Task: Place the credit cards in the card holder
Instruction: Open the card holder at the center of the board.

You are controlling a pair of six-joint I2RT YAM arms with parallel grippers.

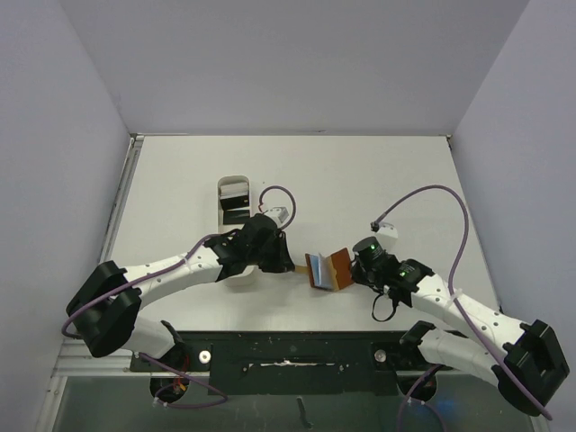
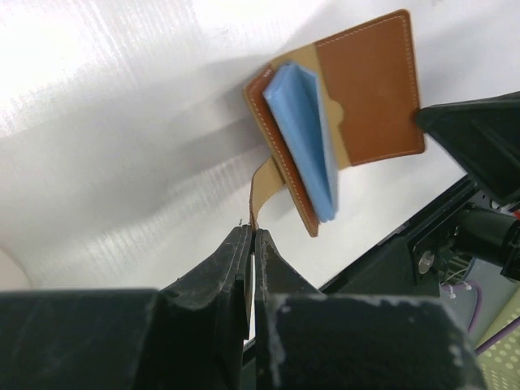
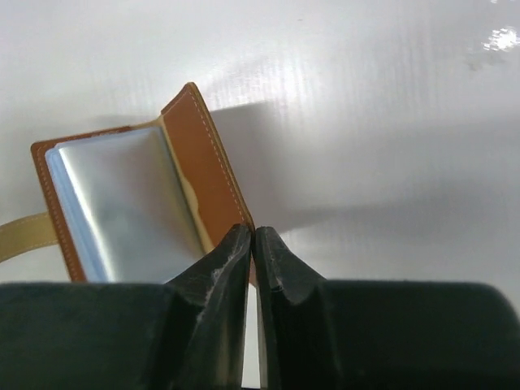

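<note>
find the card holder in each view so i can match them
Top external: card holder lower centre, held up, open.
Left wrist: card holder upper right, blue pockets fanned.
Right wrist: card holder left of centre, one cover raised.
Shared landmark: its tan closure tab.

A: Top cam where?
B: Fixed, high up, behind the arm bases at 6 o'clock, looking down & fwd. Far off, takes in the whole table point(image 1: 378, 171).
A: Wrist cams?
B: Each sits just behind its gripper, v. close to the tabletop. Left gripper point(image 2: 253, 234) cam faces approx 3 o'clock, right gripper point(image 3: 251, 232) cam approx 9.
A: Overlap?
B: All three catch the wallet point(image 1: 328, 270), mid-table; wrist cams from opposite sides.
</note>
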